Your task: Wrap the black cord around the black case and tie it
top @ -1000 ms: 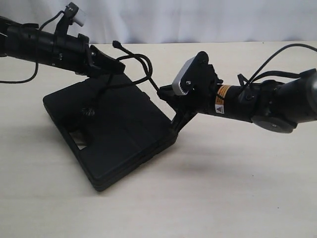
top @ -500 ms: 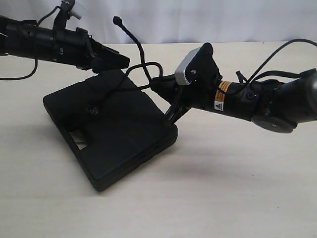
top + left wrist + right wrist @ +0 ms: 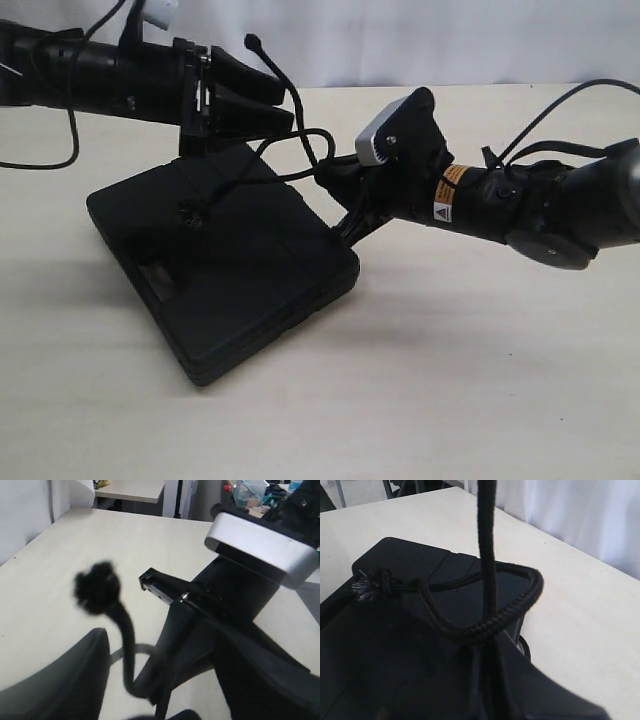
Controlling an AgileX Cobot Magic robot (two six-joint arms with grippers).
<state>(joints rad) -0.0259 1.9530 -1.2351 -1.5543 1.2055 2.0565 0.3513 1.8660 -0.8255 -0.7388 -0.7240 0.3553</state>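
Note:
The black case [image 3: 240, 280] lies flat on the table, handle slot toward the front left. The black cord [image 3: 300, 140] starts at a frayed knot [image 3: 190, 215] on the lid, loops over the case's far corner and rises to its knotted tip [image 3: 252, 42]. My right gripper [image 3: 335, 175] is shut on the cord at that corner. In the right wrist view the cord [image 3: 487, 555] stands up from the right gripper [image 3: 490, 655], above the case [image 3: 410, 565]. My left gripper [image 3: 280, 105] is open just above the case; the cord's tip [image 3: 97, 587] rises just beyond its fingertips [image 3: 60, 680].
The pale wooden table [image 3: 480, 380] stretches to the right and front of the case. A white curtain [image 3: 400, 40] hangs behind. The right arm's silver camera housing [image 3: 260, 545] sits close in front of the left gripper. Thin arm cables [image 3: 560, 100] arch above the right arm.
The left gripper has moved right and up along the cord and opened. The right gripper barely moved at the case's corner. The cord's tip has swung upward.

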